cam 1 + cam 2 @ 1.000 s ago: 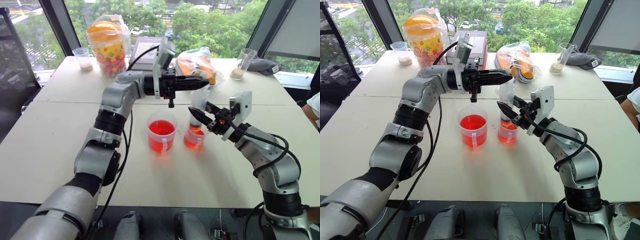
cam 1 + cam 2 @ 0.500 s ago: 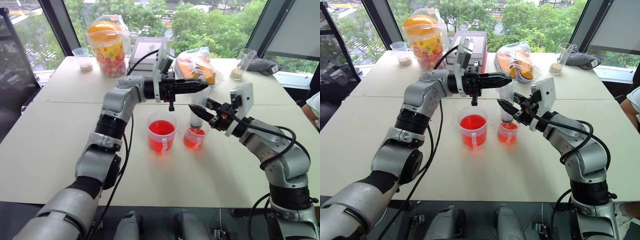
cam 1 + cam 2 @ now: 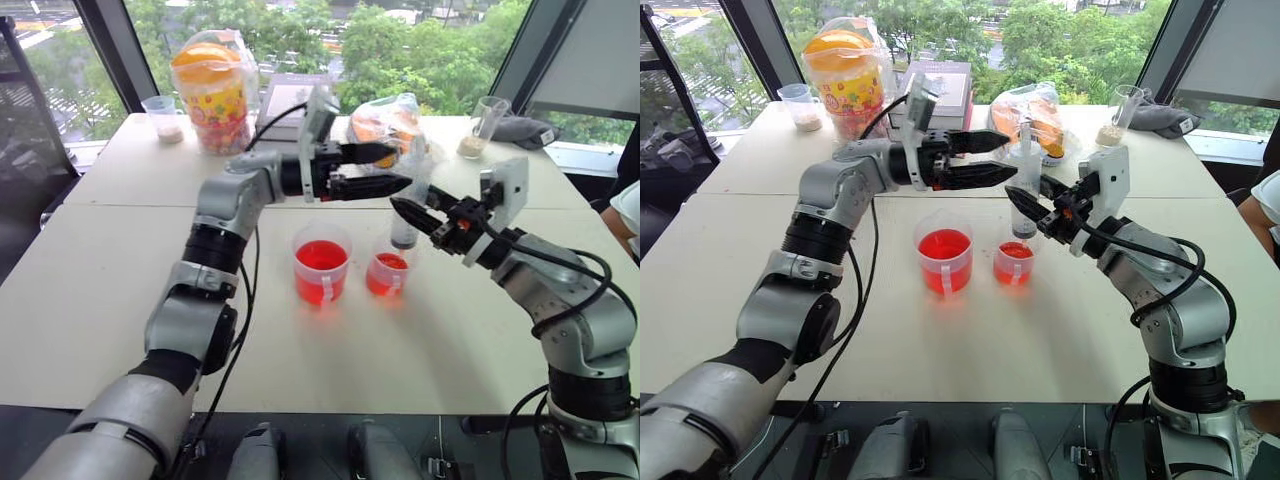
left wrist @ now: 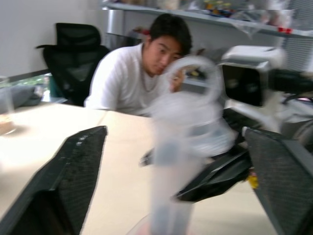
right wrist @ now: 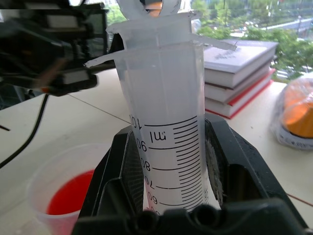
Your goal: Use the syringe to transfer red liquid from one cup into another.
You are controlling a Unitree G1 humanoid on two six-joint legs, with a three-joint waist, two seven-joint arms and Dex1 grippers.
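The syringe (image 3: pixel 409 196) stands upright in the air, my right gripper (image 3: pixel 405 213) shut on its clear barrel (image 5: pixel 165 122). Its tip hangs just above the smaller cup (image 3: pixel 387 273), which holds a little red liquid (image 3: pixel 1013 251). To the left of that cup stands the larger cup (image 3: pixel 322 264), about half full of red liquid, also seen past the barrel (image 5: pixel 58 196). My left gripper (image 3: pixel 401 167) is open, pointing sideways at the syringe's top. The white plunger (image 4: pixel 173 147) stands blurred between its two spread fingers (image 4: pixel 73 171), apart from both.
At the table's far side are a wrapped orange-lidded tub (image 3: pixel 213 92), a stack of books (image 5: pixel 237 63), a bag of orange items (image 3: pixel 1040 110) and two clear cups with brown grains (image 3: pixel 165 117) (image 3: pixel 483 127). A person (image 4: pixel 139 73) sits at the table's right.
My left gripper has opened, let go of the plunger and drawn slightly left. My right gripper has lifted the syringe, so its tip has risen out of the smaller cup.
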